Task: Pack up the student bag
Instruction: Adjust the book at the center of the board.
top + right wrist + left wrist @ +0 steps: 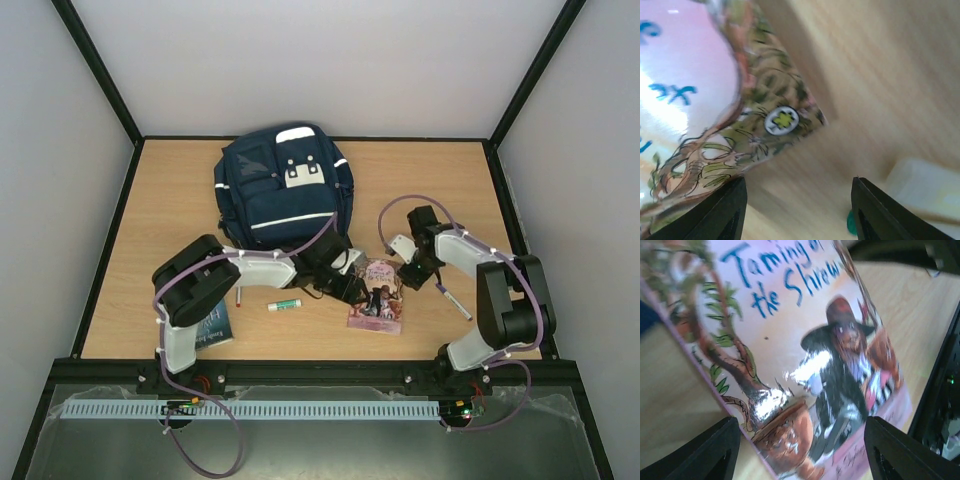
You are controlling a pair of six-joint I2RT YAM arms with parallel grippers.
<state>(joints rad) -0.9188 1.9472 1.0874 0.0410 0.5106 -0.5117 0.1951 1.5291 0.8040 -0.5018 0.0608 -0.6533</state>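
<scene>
The navy student bag (280,190) lies at the middle back of the table, front pocket facing up. A pink picture book (377,297) lies flat in front of it. My left gripper (350,285) sits at the book's left edge. In the left wrist view it (801,425) is open, with the book's cover (805,340) filling the gap between the black fingers (700,455). My right gripper (412,275) hovers at the book's upper right corner. It (799,181) is open over bare wood, and the corner of the book (765,115) reaches the left finger (725,210).
A glue stick (284,304) and a red pen (238,296) lie left of the pink book. A blue book (215,325) is partly under my left arm. Another pen (450,298) lies by the right arm. Black frame rails edge the table.
</scene>
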